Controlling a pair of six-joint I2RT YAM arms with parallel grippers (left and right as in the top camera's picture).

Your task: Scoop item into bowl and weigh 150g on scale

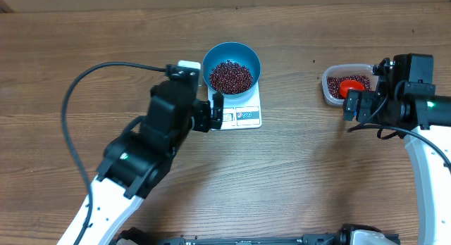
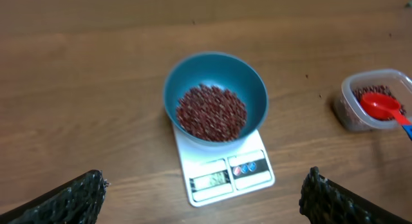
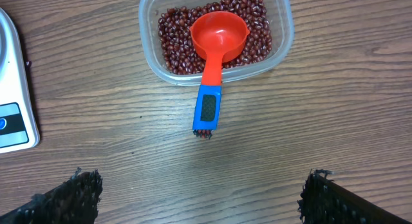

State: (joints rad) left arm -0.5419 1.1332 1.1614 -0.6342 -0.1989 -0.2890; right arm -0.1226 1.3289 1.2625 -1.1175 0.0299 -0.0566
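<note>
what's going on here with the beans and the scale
Two robot arms are weighing out beans. The blue bowl sits on the white scale with a heap of them in it; the display is too blurred to read. The red scoop lies in the clear tub of more beans, its blue handle sticking out over the rim. Neither arm holds anything: the left gripper hangs open near the scale, and the right gripper hangs open near the scoop.
</note>
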